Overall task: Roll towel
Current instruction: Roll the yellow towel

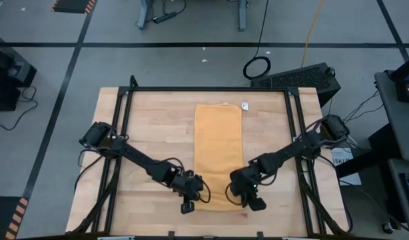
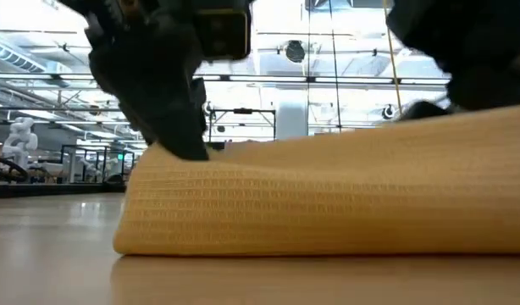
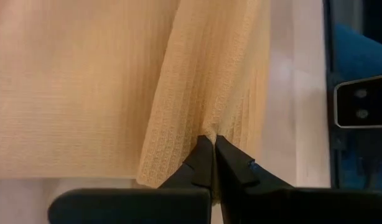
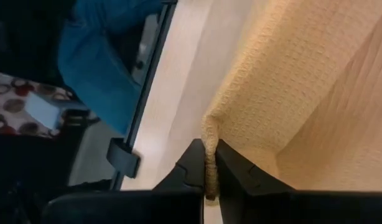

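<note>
Both pincers (image 3: 212,144) (image 4: 210,163) clamped on towel (image 1: 218,150)

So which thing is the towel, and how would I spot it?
Look at the wooden table. Down its middle lies the towel, a long mustard-yellow waffle cloth. The left gripper and right gripper each pinch a near corner; nothing else on the table is yellow.

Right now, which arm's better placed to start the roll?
Neither alone. The left gripper and right gripper each pinch a near corner of the towel, mirrored at its near edge, so both.
</note>
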Controlling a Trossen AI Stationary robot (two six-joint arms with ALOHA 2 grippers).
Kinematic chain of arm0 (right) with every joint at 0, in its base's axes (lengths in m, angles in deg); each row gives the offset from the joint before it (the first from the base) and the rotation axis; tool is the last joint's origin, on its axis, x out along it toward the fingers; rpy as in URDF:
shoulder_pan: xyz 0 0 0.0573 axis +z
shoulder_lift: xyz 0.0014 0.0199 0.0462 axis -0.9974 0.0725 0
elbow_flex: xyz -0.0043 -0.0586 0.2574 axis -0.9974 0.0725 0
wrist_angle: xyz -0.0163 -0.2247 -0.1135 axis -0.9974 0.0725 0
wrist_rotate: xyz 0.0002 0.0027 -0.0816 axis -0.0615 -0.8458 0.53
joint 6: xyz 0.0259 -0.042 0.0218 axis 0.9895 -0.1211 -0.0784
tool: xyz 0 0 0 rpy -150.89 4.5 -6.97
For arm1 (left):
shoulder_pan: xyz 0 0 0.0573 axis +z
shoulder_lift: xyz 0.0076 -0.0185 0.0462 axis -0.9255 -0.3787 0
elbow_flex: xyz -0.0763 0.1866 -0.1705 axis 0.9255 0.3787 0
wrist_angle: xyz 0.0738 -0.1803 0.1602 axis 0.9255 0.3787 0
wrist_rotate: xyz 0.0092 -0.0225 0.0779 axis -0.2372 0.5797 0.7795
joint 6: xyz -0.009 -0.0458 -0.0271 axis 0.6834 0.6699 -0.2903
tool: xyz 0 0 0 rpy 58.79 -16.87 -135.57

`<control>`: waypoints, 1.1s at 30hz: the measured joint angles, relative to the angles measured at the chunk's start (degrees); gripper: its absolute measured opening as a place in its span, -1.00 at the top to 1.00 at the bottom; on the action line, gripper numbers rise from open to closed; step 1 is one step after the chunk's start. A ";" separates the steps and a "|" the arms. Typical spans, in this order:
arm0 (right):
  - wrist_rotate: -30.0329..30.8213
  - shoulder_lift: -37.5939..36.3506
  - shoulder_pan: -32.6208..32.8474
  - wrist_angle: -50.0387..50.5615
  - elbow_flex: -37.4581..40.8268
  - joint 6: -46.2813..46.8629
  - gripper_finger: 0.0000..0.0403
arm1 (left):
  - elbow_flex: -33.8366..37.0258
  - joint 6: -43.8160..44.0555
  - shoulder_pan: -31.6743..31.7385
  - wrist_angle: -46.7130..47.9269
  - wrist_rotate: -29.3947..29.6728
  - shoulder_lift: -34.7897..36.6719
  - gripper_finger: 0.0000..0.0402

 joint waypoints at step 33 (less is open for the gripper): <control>12.75 -4.23 -2.76 -0.54 6.24 2.90 0.45 | 3.74 6.47 1.87 -3.12 -0.95 -1.37 0.97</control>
